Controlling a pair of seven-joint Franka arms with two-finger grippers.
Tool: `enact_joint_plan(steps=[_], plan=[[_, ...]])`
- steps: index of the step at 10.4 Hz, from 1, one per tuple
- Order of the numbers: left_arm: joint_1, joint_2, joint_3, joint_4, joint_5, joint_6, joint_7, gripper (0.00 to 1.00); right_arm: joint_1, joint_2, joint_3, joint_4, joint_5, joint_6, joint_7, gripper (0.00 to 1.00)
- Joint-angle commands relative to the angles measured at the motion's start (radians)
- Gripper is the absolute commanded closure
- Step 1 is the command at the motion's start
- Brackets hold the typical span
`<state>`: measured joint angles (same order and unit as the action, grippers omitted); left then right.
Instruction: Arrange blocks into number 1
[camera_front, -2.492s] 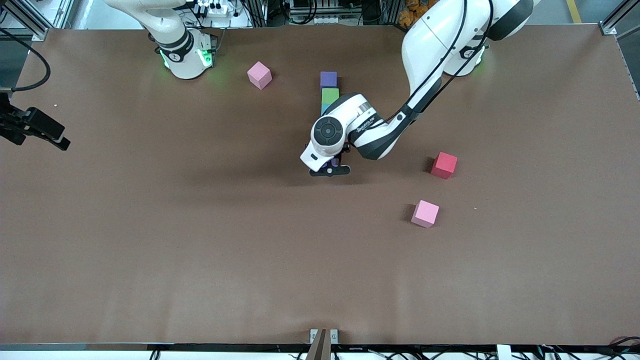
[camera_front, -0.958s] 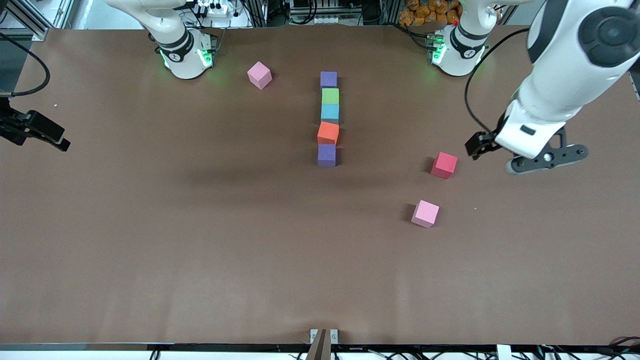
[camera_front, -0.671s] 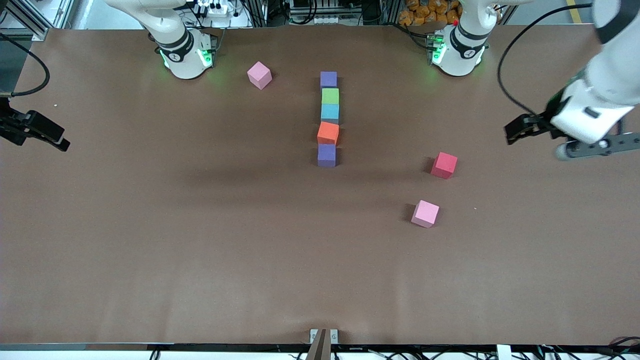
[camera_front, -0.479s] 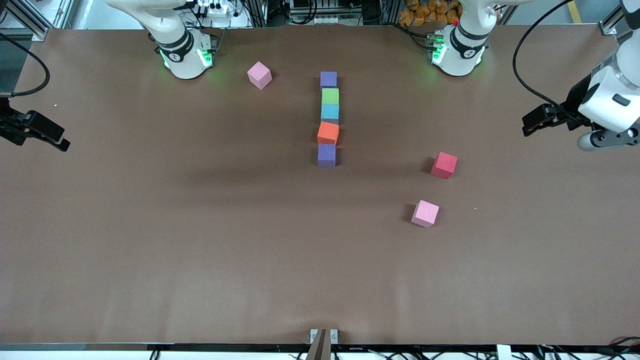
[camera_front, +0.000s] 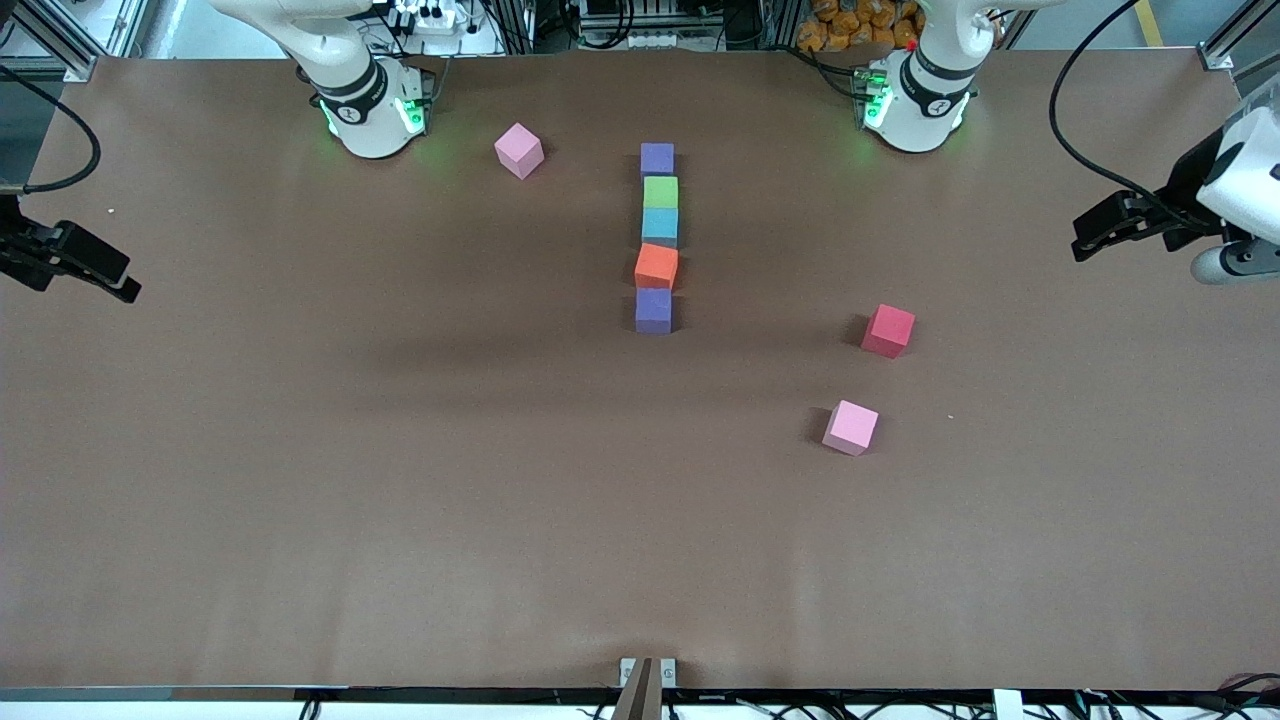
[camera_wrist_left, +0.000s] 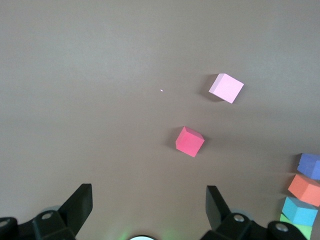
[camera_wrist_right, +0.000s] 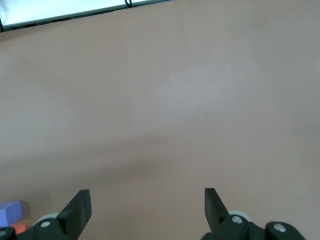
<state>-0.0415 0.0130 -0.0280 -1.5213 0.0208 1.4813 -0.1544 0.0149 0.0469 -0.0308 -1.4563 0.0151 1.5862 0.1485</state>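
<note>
Brown worktop (camera_front: 400, 500): blocks (camera_front: 656, 238) in one touching line. Left gripper (camera_wrist_left: 148, 207) and right gripper (camera_wrist_right: 147, 205) aloft, fingers spread, empty.

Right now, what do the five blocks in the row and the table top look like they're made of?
Blocks, purple, green, light blue, orange, purple: probably foam, matte; flat even color, no glare, soft edges. Table: a brown matte sheet, maybe paper or felt; faint ripples show near the front edge.

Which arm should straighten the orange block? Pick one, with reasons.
Left, probably. The left end effector, open, hangs over its end of the table, closer to the orange block; the right end effector, also open, waits over its own end.
</note>
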Motion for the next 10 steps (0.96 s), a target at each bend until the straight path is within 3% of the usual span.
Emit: enact_joint_plan(steps=[1, 10], plan=[[0.005, -0.007, 0.011, 0.024, -0.01, -0.016, 0.027, 0.0, -0.013, 0.011, 0.016, 0.027, -0.017, -0.017, 0.005, 0.0], [-0.057, -0.007, 0.0, 0.053, -0.012, -0.016, 0.027, 0.0, -0.01, 0.017, 0.016, 0.028, -0.015, -0.015, 0.006, 0.0]])
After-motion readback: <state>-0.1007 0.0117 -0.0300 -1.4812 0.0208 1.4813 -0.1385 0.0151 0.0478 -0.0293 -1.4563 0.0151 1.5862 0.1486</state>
